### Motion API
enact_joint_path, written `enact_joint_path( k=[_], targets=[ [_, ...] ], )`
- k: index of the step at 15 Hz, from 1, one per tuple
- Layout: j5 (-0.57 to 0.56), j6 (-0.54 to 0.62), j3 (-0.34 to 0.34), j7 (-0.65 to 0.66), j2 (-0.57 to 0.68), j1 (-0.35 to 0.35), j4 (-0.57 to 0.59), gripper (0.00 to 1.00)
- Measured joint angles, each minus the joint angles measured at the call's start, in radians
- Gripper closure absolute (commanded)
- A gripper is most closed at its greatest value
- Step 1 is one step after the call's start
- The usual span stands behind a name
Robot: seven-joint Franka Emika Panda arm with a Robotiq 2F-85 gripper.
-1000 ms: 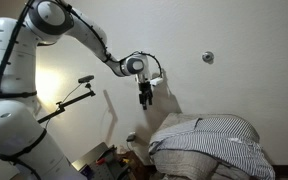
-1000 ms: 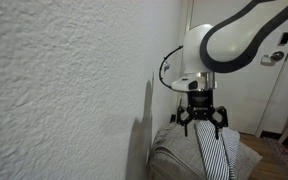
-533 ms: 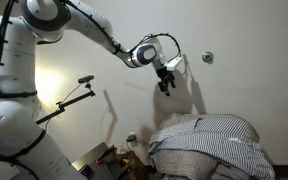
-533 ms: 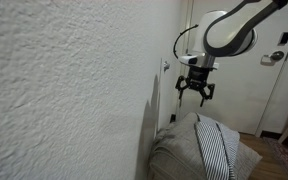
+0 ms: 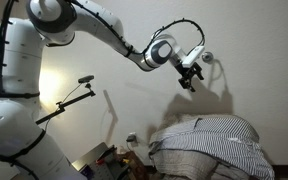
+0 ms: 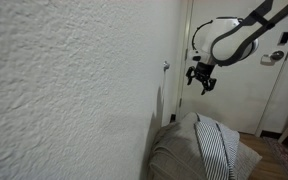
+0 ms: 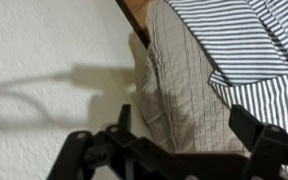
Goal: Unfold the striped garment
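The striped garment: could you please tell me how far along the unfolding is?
Nothing looks done yet: the striped garment lies partly folded over the grey bedding. Nothing is in hand: the gripper hangs open and empty, high above it. Left: come down, grip an edge and spread the cloth out.

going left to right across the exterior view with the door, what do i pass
Rough white textured wall → small wall fitting → black open gripper → silver door lock. Striped garment overlaps the gripper's position, so it is left out.
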Motion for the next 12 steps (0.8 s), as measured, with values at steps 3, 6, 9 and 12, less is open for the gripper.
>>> enact_joint_path(
  k=[3, 6, 9, 12],
  targets=[
    [-0.117, 0.017, -0.097, 0.221, 0.034, 0.035, 0.01, 0.0],
    [-0.227, -0.018, -0.157, 0.414, 0.065, 0.066, 0.014, 0.35],
    [-0.277, -0.091, -0.146, 0.499, 0.084, 0.067, 0.018, 0.58],
    [-0.282, -0.177, -0.105, 0.508, 0.091, 0.054, 0.024, 0.8]
  ],
)
